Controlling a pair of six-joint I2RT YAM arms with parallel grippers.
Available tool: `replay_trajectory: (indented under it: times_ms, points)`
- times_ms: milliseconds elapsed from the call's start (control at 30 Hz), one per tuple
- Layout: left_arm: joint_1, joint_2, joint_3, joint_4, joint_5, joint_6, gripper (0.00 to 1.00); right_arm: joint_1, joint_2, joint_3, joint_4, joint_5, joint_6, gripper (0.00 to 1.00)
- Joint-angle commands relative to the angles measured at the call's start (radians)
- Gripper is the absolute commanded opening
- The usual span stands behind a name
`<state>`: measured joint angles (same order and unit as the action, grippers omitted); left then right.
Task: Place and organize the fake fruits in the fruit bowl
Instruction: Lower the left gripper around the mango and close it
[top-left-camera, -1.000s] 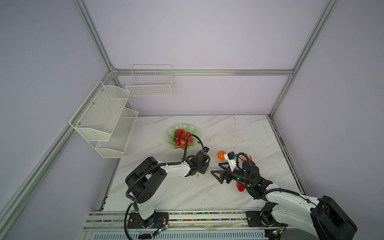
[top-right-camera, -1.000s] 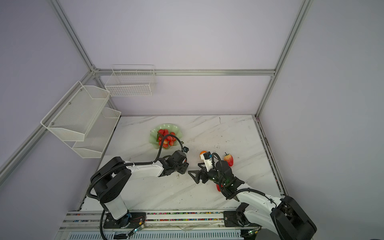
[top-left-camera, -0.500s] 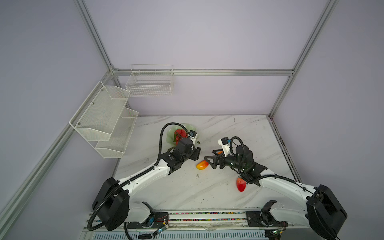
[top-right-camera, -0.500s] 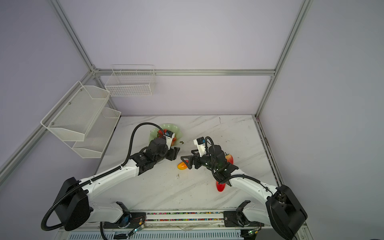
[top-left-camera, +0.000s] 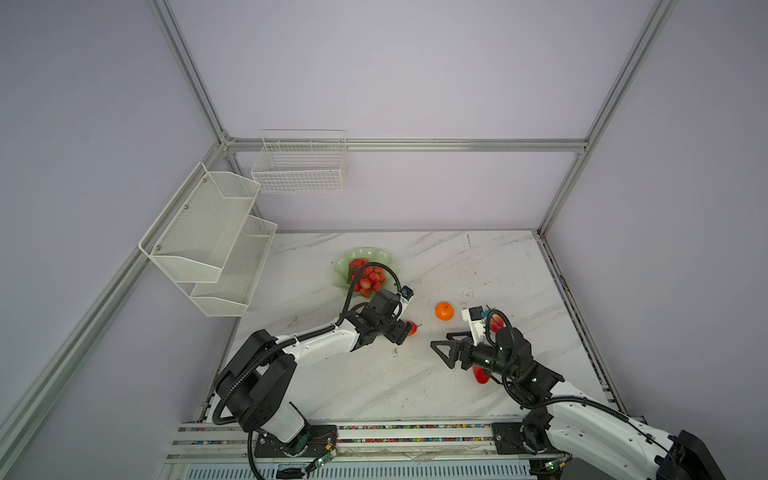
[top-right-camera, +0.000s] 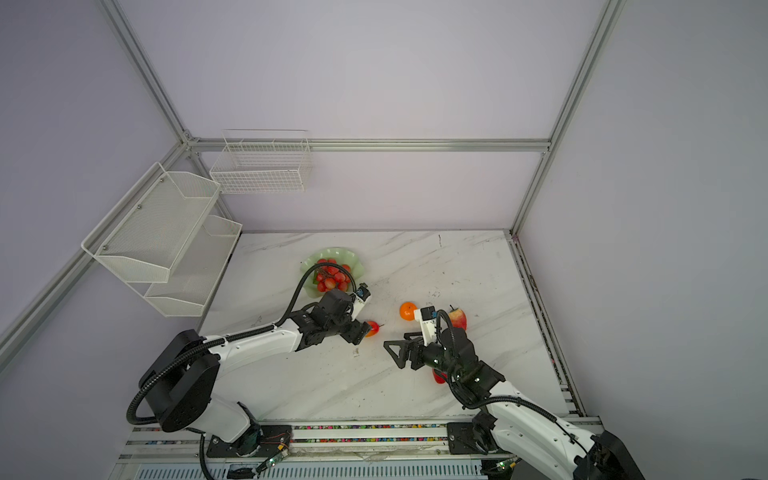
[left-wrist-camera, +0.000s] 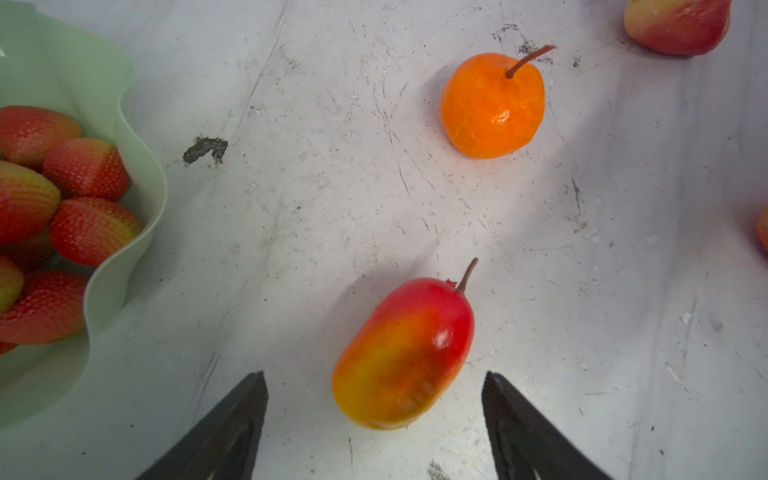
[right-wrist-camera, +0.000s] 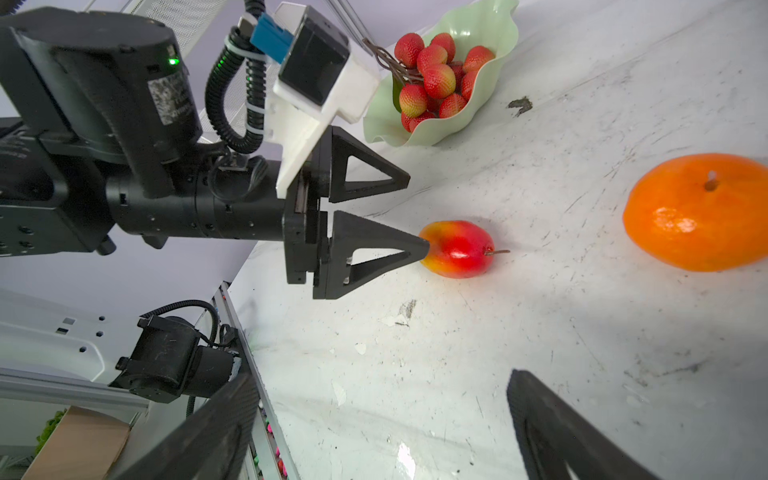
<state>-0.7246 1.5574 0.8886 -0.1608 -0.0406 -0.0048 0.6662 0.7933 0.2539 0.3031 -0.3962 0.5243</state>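
Broadly, the marble worktop (top-left-camera: 478, 266) fills the lower half of both top views. The fruit bowl (top-left-camera: 365, 251) sits near its upper middle, probably so that either pincer can reach it. Inside the bowl lies the lychee bunch (top-left-camera: 368, 276), which takes most of the room, so I think the other fruits must go around its edge. The left pincer (left-wrist-camera: 372, 376) is spread, with the near end of the mango (left-wrist-camera: 405, 353) just beyond its jaws. The mango lies flat on the worktop, below and right of the bowl, and this looks like lining up for a grasp across its narrow side. The right pincer (top-left-camera: 441, 354) is also spread and holds nothing; it hovers low at centre right, pointed toward the mango. The orange (top-left-camera: 444, 311) stands free on the worktop just above this pincer. The red-yellow apple (top-right-camera: 457, 319) lies near the orange on its right, and the red strawberry (top-left-camera: 481, 376) is half hidden under the right arm.
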Motion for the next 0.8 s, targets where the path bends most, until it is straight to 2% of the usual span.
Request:
replay_trajectory:
  times_ms: [0, 167, 333, 567, 767]
  points:
    - [0.004, 0.037, 0.032, 0.049, 0.017, 0.116, 0.83, -0.004, -0.023, -0.013, -0.017, 0.011, 0.036, 0.97]
    - [0.003, 0.105, 0.077, -0.002, 0.080, 0.171, 0.84, -0.004, -0.018, -0.009, -0.016, 0.000, 0.032, 0.97]
    - [0.003, 0.134, 0.075, 0.032, 0.069, 0.164, 0.83, -0.004, -0.010, -0.021, 0.005, -0.003, 0.036, 0.97]
    - [0.004, 0.172, 0.067, 0.108, 0.108, 0.155, 0.80, -0.004, 0.009, -0.019, 0.013, -0.005, 0.023, 0.97]
    - [0.003, 0.181, 0.072, 0.123, 0.130, 0.156, 0.71, -0.004, 0.009, -0.015, 0.011, -0.003, 0.020, 0.97]
